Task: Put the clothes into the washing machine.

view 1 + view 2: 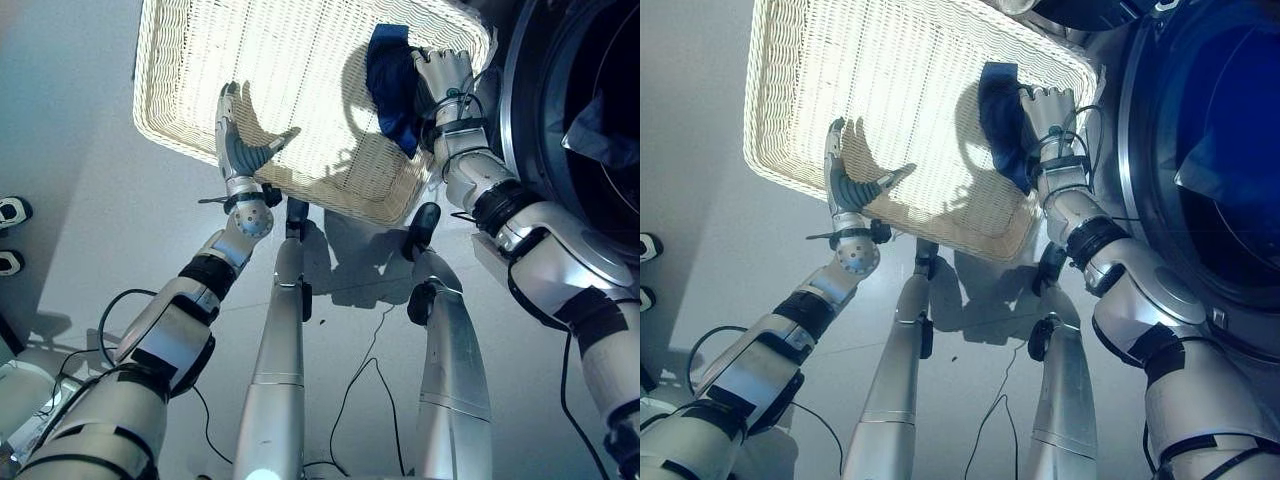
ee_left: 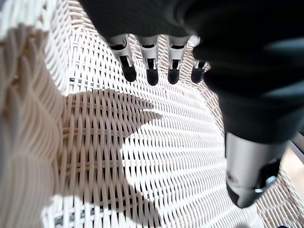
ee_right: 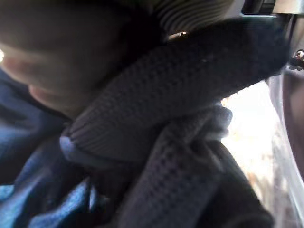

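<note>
A dark blue cloth [image 1: 392, 80] hangs over the right end of the white wicker basket [image 1: 300, 60] on the floor. My right hand [image 1: 443, 72] is shut on the cloth's upper edge, right beside the washing machine's round opening [image 1: 560, 100]. Up close the cloth [image 3: 180, 95] shows as knit folds. More blue clothing [image 1: 1215, 160] lies inside the drum. My left hand [image 1: 232, 140] hovers open over the basket's near rim, its fingers [image 2: 152, 71] straight above the weave and holding nothing.
The washing machine's door ring [image 1: 1130, 150] stands close against the basket's right end. Grey floor [image 1: 70, 150] spreads to the left of the basket. A pair of shoes [image 1: 10, 212] sits at the far left edge.
</note>
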Tool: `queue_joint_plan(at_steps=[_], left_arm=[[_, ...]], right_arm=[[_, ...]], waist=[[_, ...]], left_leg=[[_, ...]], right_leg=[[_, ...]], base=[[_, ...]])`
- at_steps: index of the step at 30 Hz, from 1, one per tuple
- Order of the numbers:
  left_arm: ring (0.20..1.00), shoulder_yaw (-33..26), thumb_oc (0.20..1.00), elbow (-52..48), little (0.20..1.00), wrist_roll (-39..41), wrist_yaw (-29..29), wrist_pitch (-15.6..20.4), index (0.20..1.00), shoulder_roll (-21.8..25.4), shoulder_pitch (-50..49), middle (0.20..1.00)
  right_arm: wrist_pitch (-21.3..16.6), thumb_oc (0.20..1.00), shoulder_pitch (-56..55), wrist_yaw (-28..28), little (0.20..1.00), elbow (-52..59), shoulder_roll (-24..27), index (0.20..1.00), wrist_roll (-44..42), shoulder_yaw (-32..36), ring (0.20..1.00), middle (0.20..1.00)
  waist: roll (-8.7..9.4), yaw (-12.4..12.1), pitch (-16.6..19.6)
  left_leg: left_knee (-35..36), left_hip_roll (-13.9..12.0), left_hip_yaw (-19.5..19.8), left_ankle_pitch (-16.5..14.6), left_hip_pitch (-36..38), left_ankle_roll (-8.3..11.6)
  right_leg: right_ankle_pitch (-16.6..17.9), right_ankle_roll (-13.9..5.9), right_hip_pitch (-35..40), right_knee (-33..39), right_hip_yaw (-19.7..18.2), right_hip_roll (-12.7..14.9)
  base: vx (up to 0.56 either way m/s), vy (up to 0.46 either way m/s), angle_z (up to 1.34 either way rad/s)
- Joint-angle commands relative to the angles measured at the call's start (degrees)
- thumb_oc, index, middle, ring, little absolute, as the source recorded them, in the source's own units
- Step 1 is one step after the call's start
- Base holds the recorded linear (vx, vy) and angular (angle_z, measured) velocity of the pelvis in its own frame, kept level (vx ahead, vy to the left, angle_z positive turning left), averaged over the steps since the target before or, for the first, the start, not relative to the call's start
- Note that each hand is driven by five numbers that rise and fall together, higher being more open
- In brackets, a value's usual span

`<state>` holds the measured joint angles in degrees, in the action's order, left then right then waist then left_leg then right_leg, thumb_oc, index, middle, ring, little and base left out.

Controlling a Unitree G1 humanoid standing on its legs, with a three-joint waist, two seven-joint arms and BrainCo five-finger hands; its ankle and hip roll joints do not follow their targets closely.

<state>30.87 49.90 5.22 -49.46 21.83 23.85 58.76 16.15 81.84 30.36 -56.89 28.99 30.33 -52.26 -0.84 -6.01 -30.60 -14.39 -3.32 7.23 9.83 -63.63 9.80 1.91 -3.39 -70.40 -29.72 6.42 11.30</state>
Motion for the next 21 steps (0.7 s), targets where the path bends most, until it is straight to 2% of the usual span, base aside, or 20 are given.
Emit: queue_joint_plan(at_steps=[1, 2, 3, 5, 6, 8, 11, 16, 21], left_arm=[[1.000, -2.48, 1.000, -0.08, 1.000, -2.07, -1.98, 2.04, 1.000, -2.13, 0.82, 1.000], [1.000, -2.66, 1.000, -0.35, 1.000, -2.10, -1.94, 1.95, 1.000, -2.09, 0.59, 1.000], [1.000, -2.85, 1.000, -0.44, 1.000, -2.14, -1.80, 1.97, 1.000, -2.04, 0.44, 1.000], [1.000, -3.85, 1.000, -0.89, 1.000, -2.32, -1.13, 2.25, 1.000, -1.65, -0.51, 1.000], [1.000, -4.09, 1.000, -1.04, 1.000, -2.42, -1.01, 2.27, 1.000, -1.60, -0.74, 1.000], [1.000, -5.74, 1.000, -2.06, 1.000, -2.78, -0.29, 2.40, 1.000, -0.82, -2.35, 1.000], [1.000, -6.55, 1.000, -3.22, 1.000, -2.96, -0.72, 1.42, 1.000, -0.22, -3.20, 1.000], [1.000, -6.96, 1.000, -4.06, 1.000, -2.50, -1.27, 0.41, 1.000, 0.86, -3.75, 1.000], [1.000, -7.09, 1.000, -4.33, 1.000, -2.16, -2.48, 0.51, 1.000, 1.18, -4.46, 1.000]], right_arm=[[-4.62, 0.200, -3.94, 0.10, 0.200, -0.27, -0.33, 0.200, -16.82, 0.13, 0.200, 0.200], [-7.97, 0.200, -5.06, -0.77, 0.200, 0.98, -0.84, 0.200, -28.86, 2.69, 0.200, 0.200], [-9.01, 0.200, -5.76, -1.37, 0.200, 1.66, -1.15, 0.200, -31.98, 4.21, 0.200, 0.200], [-14.19, 0.200, -8.72, -5.18, 0.200, 4.59, -2.40, 0.200, -47.12, 10.77, 0.200, 0.200], [-15.17, 0.200, -9.34, -5.84, 0.200, 5.23, -2.63, 0.200, -50.13, 11.90, 0.200, 0.200], [-19.17, 0.200, -14.25, -11.51, 0.200, 9.91, -3.85, 0.200, -65.50, 19.02, 0.200, 0.200], [-23.06, 0.200, -18.99, -18.62, 0.200, 14.71, -3.48, 0.200, -78.39, 22.88, 0.200, 0.200], [-29.42, 0.200, -22.93, -24.80, 0.200, 18.05, -2.24, 0.200, -95.49, 27.85, 0.200, 0.200], [-32.74, 0.200, -24.97, -29.62, 0.200, 19.34, -1.62, 0.200, -103.55, 31.67, 0.200, 0.200]], waist=[[-3.44, 1.04, 0.80], [-3.43, 1.12, 0.80], [-3.42, 1.16, 0.80], [-3.33, 1.30, 0.80], [-3.29, 1.34, 0.80], [-2.91, 1.86, 0.80], [-2.11, 2.77, 0.80], [-1.21, 4.04, 0.80], [-0.92, 4.88, 0.80]], left_leg=[[-3.52, 6.47, -2.91, -1.90, -2.39, -6.13], [-3.45, 6.42, -2.92, -1.83, -2.43, -6.06], [-3.46, 6.44, -2.94, -1.82, -2.41, -6.01], [-3.52, 6.36, -3.04, -1.89, -2.32, -5.78], [-3.58, 6.32, -3.08, -1.92, -2.31, -5.71], [-4.00, 6.03, -3.47, -2.23, -2.12, -5.45], [-4.05, 5.34, -3.96, -2.22, -2.04, -5.21], [-3.90, 4.68, -4.10, -2.37, -1.72, -4.65], [-2.99, 4.24, -4.14, -2.49, -1.34, -4.36]], right_leg=[[7.37, -3.82, 0.85, 7.00, 4.19, -3.88], [7.35, -3.71, 0.70, 6.95, 4.08, -3.95], [7.35, -3.67, 0.68, 6.95, 4.03, -4.00], [7.08, -3.48, 0.57, 6.70, 3.82, -4.15], [7.02, -3.45, 0.54, 6.63, 3.79, -4.16], [6.57, -3.31, 0.54, 6.18, 3.60, -4.36], [6.41, -3.29, 0.20, 5.68, 3.36, -4.40], [6.55, -3.57, 0.24, 5.83, 2.76, -4.62], [6.77, -3.89, 0.49, 6.67, 2.17, -4.94]], base=[[0.00, 0.000, 0.00], [0.00, 0.000, 0.00], [0.00, 0.000, 0.00], [0.00, 0.000, 0.00], [0.00, 0.000, 0.00], [0.00, 0.033, 0.02], [0.00, 0.023, 0.00], [0.00, 0.000, 0.00], [-0.01, 0.011, -0.04]])
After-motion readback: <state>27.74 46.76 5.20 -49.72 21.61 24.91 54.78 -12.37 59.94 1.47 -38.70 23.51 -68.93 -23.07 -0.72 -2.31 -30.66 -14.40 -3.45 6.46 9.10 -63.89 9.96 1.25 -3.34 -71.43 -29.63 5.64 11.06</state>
